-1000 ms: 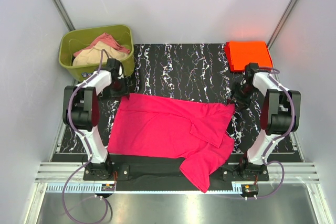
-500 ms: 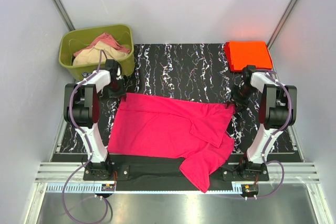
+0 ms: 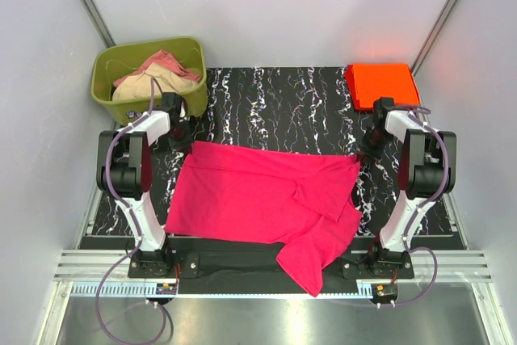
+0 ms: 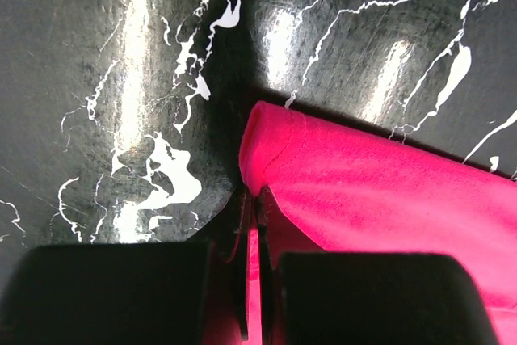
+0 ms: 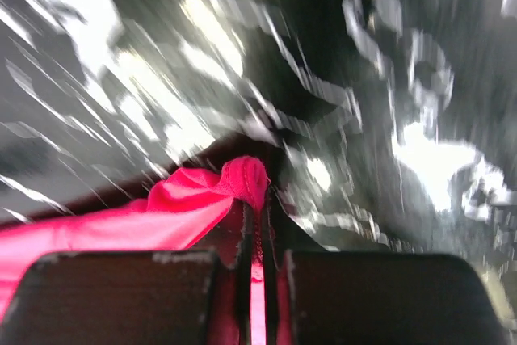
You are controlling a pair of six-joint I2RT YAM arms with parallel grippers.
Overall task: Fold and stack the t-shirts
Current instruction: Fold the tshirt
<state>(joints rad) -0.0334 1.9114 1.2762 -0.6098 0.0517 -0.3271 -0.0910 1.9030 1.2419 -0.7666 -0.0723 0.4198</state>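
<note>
A hot pink t-shirt [image 3: 258, 195] lies spread across the black marbled table [image 3: 275, 107], one end hanging over the near edge. My left gripper [image 3: 187, 140] is shut on its far left corner; the left wrist view shows pink cloth [image 4: 363, 191] pinched between the jaws of the left gripper [image 4: 252, 199]. My right gripper [image 3: 363, 153] is shut on the shirt's far right corner, and the right wrist view shows a bunched pink hem [image 5: 242, 179] clamped in the right gripper [image 5: 257, 208]. An orange-red t-shirt [image 3: 381, 84] lies folded at the far right corner.
An olive-green tub [image 3: 106, 94] with beige and pink cloth stands at the far left corner, close behind my left arm. Grey walls close in the table on the left, right and back. A metal rail [image 3: 266, 268] runs along the near edge.
Both grippers have closed on the pink shirt's far corners. The right corner has been drawn slightly back, and the far edge now lies straighter.
</note>
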